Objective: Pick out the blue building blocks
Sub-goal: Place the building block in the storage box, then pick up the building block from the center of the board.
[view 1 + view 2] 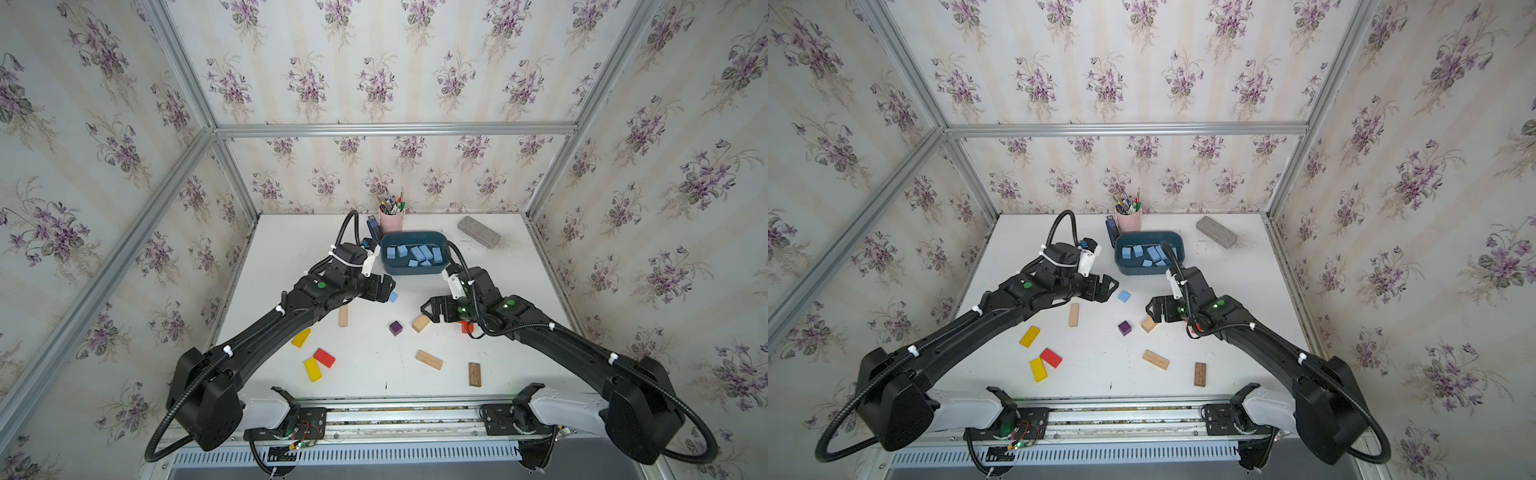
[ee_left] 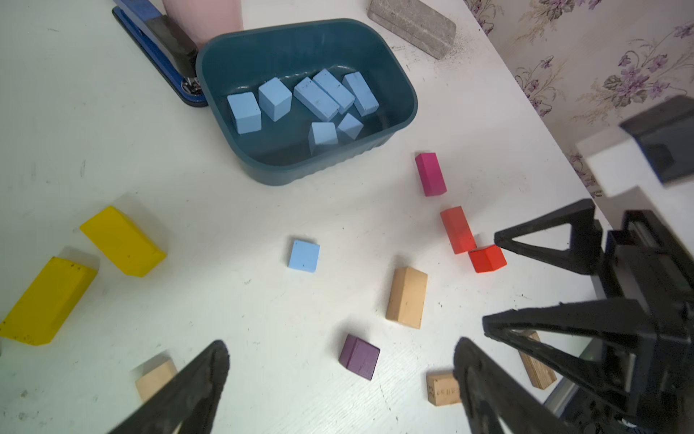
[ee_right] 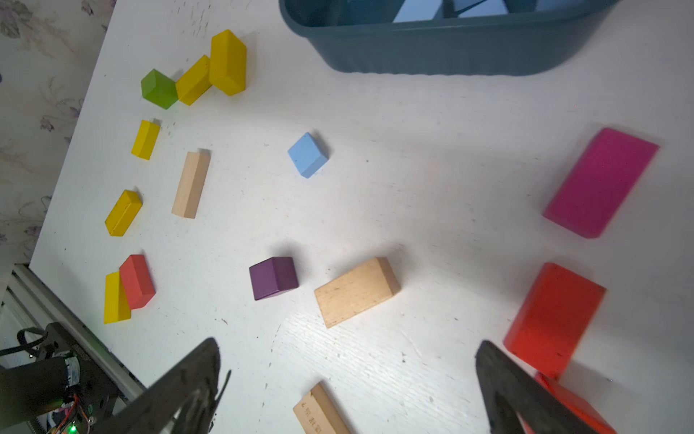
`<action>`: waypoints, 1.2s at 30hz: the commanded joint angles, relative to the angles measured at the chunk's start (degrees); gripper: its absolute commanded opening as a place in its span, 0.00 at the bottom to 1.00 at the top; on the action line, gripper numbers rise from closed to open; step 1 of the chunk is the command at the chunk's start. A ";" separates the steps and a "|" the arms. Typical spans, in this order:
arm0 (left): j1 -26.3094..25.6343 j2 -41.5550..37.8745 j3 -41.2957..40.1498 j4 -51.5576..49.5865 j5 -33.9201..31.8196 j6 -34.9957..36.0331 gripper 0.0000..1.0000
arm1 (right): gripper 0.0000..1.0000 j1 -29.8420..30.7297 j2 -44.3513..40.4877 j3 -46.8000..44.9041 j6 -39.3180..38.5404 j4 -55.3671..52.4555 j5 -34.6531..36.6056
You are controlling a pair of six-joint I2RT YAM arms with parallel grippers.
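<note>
1. White scuffed tabletop (image 1: 374, 374), with floral panels on three sides. Clock directions are read from the top views, with 12 o'clock at the far wall.
2. The left gripper (image 1: 1108, 287) has its jaws spread wide and holds nothing. It sits just beside the loose blue cube (image 1: 1123, 296), at its 9 o'clock.
3. The right gripper (image 1: 428, 309) also has its jaws spread wide and is empty. It is at 4 o'clock of that cube and apart from it, with a tan block (image 1: 420, 323) just beside its fingertips.
4. The teal tub (image 2: 300, 169) stands at 12 o'clock of the tabletop centre. Seven blue building blocks (image 2: 315, 99), bars and cubes, lie jumbled inside it.
5. A grey brick (image 1: 478, 232) lies at 2 o'clock of the tub. A pink pen cup (image 1: 391, 220) and a blue stapler (image 1: 373, 228) are at 11 o'clock, just beside the rim.
6. The loose blue cube lies flat at 7 o'clock of the tub, between the two grippers. A purple cube (image 2: 358, 357) is near it at 6 o'clock.
7. Yellow blocks (image 1: 312, 369), a red one and wooden ones are scattered toward 6 o'clock.
8. Hidden or cut off:
   - In a top view the left gripper covers one edge of the loose cube.
   - A magenta block (image 2: 430, 173) and red blocks (image 2: 456, 229) lie largely under the right arm.
   - A green cube (image 3: 159, 89) shows only in the right wrist view.
   - That view cuts the tub off, leaving only slivers of blue.
</note>
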 commanded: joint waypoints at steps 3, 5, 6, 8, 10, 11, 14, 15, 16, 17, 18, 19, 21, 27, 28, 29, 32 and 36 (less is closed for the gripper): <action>0.56 -7.44 -10.08 8.57 0.87 -0.09 0.99 | 1.00 3.30 8.08 5.91 -3.42 1.45 3.68; 0.56 -10.23 -13.45 10.44 0.64 -0.94 0.99 | 1.00 4.64 11.98 8.78 -4.42 1.25 4.90; 0.64 -11.64 -15.16 11.41 0.46 -1.38 0.99 | 1.00 5.34 14.11 10.21 -4.98 0.99 5.79; 0.60 -14.14 -18.42 13.24 -0.16 -3.10 0.99 | 1.00 6.35 18.15 12.99 -5.97 0.56 7.01; 0.65 -16.69 -22.08 16.08 1.04 -5.42 0.99 | 1.00 7.18 22.43 16.24 -6.97 -0.10 7.75; 0.65 -17.71 -23.64 17.35 2.12 -6.21 0.99 | 1.00 7.44 24.22 17.56 -7.46 -0.37 7.84; 0.61 -20.93 -27.48 19.08 3.67 -7.72 0.99 | 0.98 8.07 29.67 21.82 -8.27 -1.27 8.59; 0.58 -22.00 -28.45 19.20 3.67 -7.91 0.99 | 0.95 8.20 31.21 23.10 -8.46 -1.39 8.51; 0.56 -23.09 -29.32 19.22 3.67 -8.03 0.99 | 0.93 8.23 32.54 24.04 -8.64 -1.48 8.42; 0.60 -23.97 -30.07 19.25 4.72 -8.01 0.99 | 0.91 8.27 33.51 24.97 -8.81 -1.54 8.23; 0.56 -24.99 -30.71 19.22 5.32 -7.86 0.99 | 0.89 8.34 34.57 25.94 -8.99 -1.58 7.95; 0.59 -26.05 -31.26 19.22 5.42 -7.75 0.99 | 0.88 8.40 35.44 26.76 -9.24 -1.65 7.77; 0.60 -27.93 -32.24 19.26 5.28 -7.52 0.99 | 0.83 8.44 37.13 28.42 -9.59 -1.97 7.76; 0.56 -31.88 -33.87 19.26 4.29 -6.93 0.99 | 0.70 8.44 41.81 33.33 -11.06 -3.61 8.92; 0.59 -31.99 -33.92 19.15 4.29 -6.86 0.99 | 0.67 8.42 42.47 34.03 -11.23 -3.97 9.15; 0.60 -32.03 -33.88 19.04 4.35 -6.86 0.99 | 0.64 8.44 42.99 34.50 -11.50 -4.19 9.25; 0.62 -31.68 -33.87 19.04 4.37 -6.88 0.99 | 0.60 8.44 44.53 35.83 -11.89 -4.91 9.73; 0.63 -31.07 -33.79 19.21 4.29 -7.34 0.99 | 0.55 8.44 45.79 36.53 -12.16 -5.21 9.53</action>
